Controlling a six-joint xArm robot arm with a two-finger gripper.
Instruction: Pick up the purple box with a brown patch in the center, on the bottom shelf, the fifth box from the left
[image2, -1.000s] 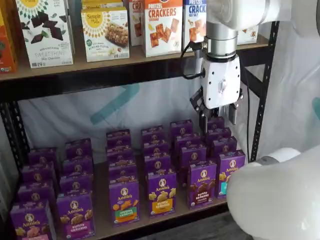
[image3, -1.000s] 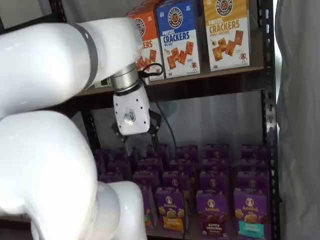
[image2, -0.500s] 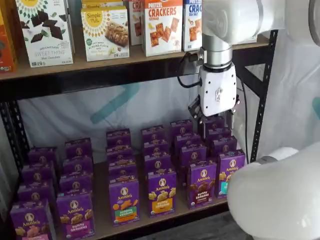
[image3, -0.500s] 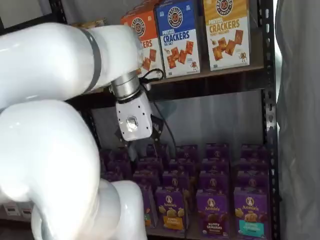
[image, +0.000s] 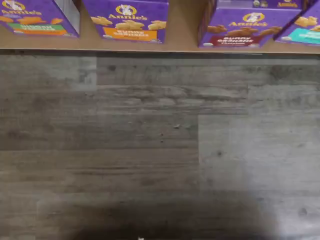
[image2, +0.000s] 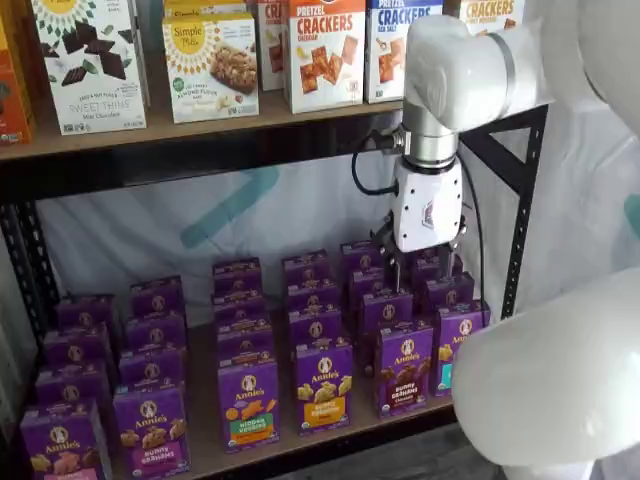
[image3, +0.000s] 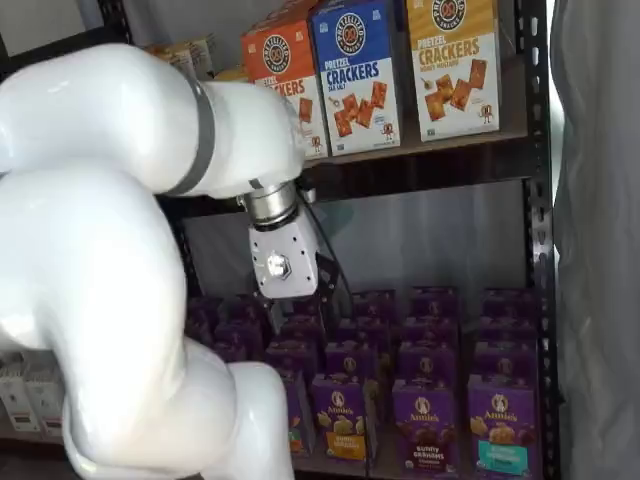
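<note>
One small upright purple carton with brown cookies (image2: 404, 367) is stood at the near edge of the brown wooden bottom shelf (image2: 205, 440); above the far rows, the white gripper (image2: 421, 268) is held, its black fingers' spread not discernible.

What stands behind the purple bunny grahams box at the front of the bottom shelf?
Behind the purple bunny grahams box, a row of more purple Annie's cartons runs back along the bottom shelf. The hand covers the rearmost ones.

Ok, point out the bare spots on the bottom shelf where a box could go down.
The bottom shelf has bare wood between the second and third columns from the left, running front to back, and a thin strip along its front edge. From there rightward the columns stand close, including the purple box. The gripper hangs over the back rows there.
</note>
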